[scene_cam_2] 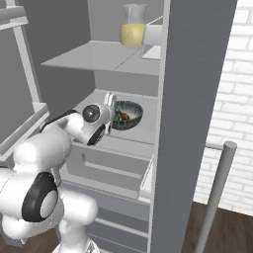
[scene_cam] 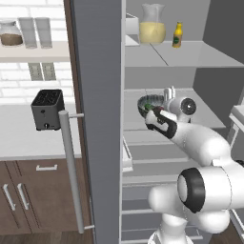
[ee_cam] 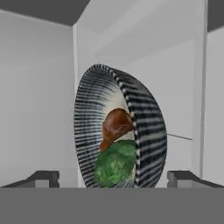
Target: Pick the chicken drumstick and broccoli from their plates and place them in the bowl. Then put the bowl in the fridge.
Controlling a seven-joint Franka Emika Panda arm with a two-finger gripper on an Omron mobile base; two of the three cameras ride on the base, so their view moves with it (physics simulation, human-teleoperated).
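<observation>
The dark speckled bowl (scene_cam: 143, 106) (scene_cam_2: 132, 112) (ee_cam: 148, 131) rests on the middle shelf (scene_cam: 205, 116) inside the open grey fridge (scene_cam: 97, 119) (scene_cam_2: 188, 99). The reddish-brown chicken drumstick (ee_cam: 116, 124) (scene_cam_2: 124, 115) and the green broccoli (ee_cam: 116, 162) (scene_cam: 149, 106) lie inside the bowl. My gripper (scene_cam: 160, 103) (scene_cam_2: 113, 112) (ee_cam: 113, 177) is open just in front of the bowl's rim, rolled on its side. Its fingertips (ee_cam: 43, 177) stand wide apart with nothing held between them. The plates are out of view.
A pitcher of yellow juice (scene_cam: 152, 26) (scene_cam_2: 133, 27) and a small bottle (scene_cam: 177, 35) stand on the upper fridge shelf. The fridge door's silver bar handle (scene_cam: 71, 167) (scene_cam_2: 217, 192) hangs close by. A black toaster (scene_cam: 47, 109) sits on the counter to the left.
</observation>
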